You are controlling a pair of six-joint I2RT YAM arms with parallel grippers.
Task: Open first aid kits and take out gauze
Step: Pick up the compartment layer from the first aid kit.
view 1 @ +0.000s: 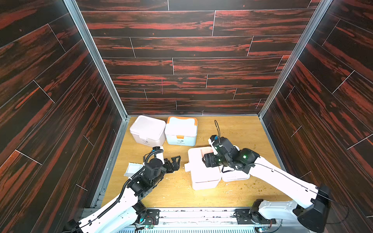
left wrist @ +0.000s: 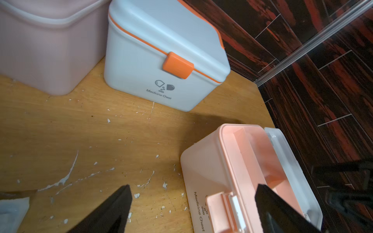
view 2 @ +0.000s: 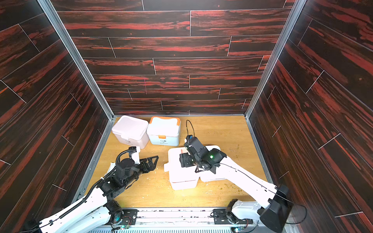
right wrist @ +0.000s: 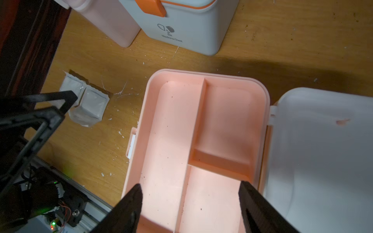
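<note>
A scratched wooden table (view 1: 232, 131) sits inside dark, red-streaked walls. At the back stand a closed pink kit (view 1: 148, 130) and an orange-trimmed kit (left wrist: 161, 60) printed "Medicine Chest". Nearer is an open pink kit (right wrist: 201, 73) with the same wording and divided compartments. White gauze packets (right wrist: 88, 102) lie near the table's left edge. The left gripper (left wrist: 192, 187) gapes wide. The right gripper (right wrist: 190, 184) hangs over the open kit, parted and holding nothing.

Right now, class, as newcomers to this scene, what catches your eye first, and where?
The open pink kit in the middle: lid laid open, divided tray looking empty, the right pincer open above it. Behind it, a closed pink kit and an orange-trimmed kit sit side by side at the back wall. White gauze packets lie by the left wall.
</note>
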